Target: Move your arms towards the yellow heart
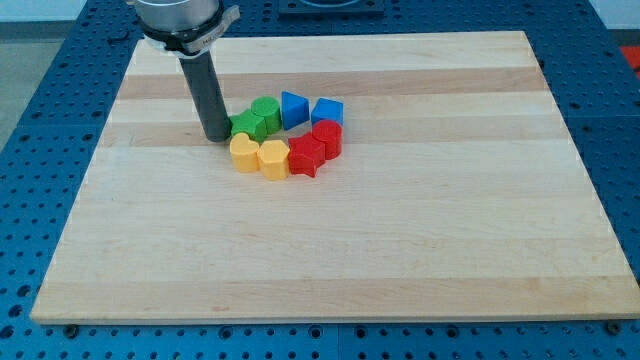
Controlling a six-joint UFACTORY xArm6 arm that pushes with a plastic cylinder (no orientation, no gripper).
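Rod tip (215,136) on worktop (420,250), no jaws to open or close, holding nothing. Landmark: yellow heart (273,158) in ring of blocks. Tip up-left of heart, near; other yellow block (242,152) just right of heart, on the far side. Green block (243,125) just right of tip. Risk: straight push likely shoves heart into yellow neighbour, scatters ring.
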